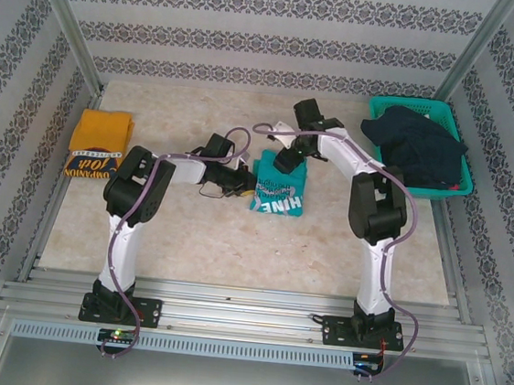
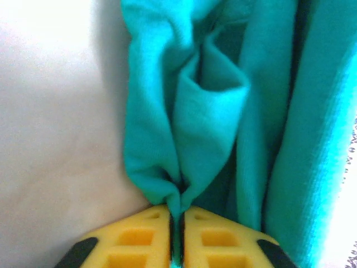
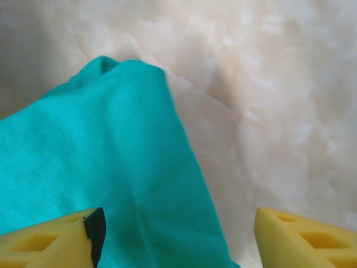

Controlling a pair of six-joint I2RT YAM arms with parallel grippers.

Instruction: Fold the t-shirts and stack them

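**A:** Where's the fold at?

**B:** The teal t-shirt (image 1: 280, 190) lies folded mid-desk (image 1: 233, 245), white lettering up, between the two arms. The left hand (image 2: 177, 215) is pinched almost shut on a tuck of its edge. The right hand (image 3: 175, 223) is spread wide over a corner of the cloth and grips nothing.

**A:** What makes the release clean?

**B:** I'd open the left hand fully, then lift straight up, so the tuck doesn't drag and spoil the fold. The right one should rise without brushing that corner.

**A:** And the shirt itself?

**B:** It's a soft knit, bunched in loose pleats at the pinch. From above it's too small to say whether the edges line up. The mustard-yellow t-shirt (image 1: 97, 139) sits folded at the desk's far left, well apart, so the stacking isn't done yet.
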